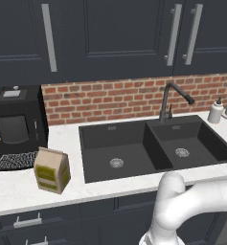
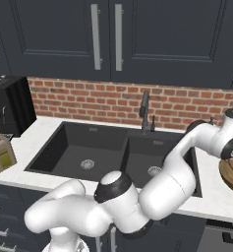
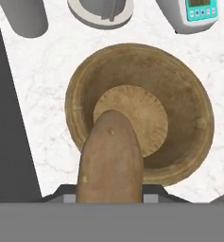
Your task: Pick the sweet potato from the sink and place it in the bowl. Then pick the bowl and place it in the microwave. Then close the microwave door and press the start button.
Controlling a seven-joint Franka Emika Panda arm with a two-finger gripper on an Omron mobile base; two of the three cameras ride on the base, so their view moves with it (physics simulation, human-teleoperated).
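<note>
The fingertips are hidden behind the sweet potato (image 3: pixel 111 158) in the hand view, so the gripper (image 3: pixel 111 201) itself is hard to make out; the potato stands between its jaws, clamped, directly over the bowl (image 3: pixel 179 94). The right base view cuts the bowl (image 2: pixel 232 178) off at the frame edge, on the counter (image 2: pixel 211 199) right of the sink (image 2: pixel 73 147). The arm (image 2: pixel 179 167) reaches from the base across the sink's right basin, its wrist bent down above the bowl. Both basins hold no potato. Behind the bowl stand a grey cylinder (image 3: pixel 27 16), a round white base (image 3: pixel 101 12) and a device with a teal display (image 3: pixel 191 13). A paper bag (image 1: pixel 51 170) and black machine (image 1: pixel 17 119) stand left of the sink (image 1: pixel 134 148), with a faucet (image 1: pixel 172 98) and soap dispenser (image 1: pixel 215 111) behind it.
</note>
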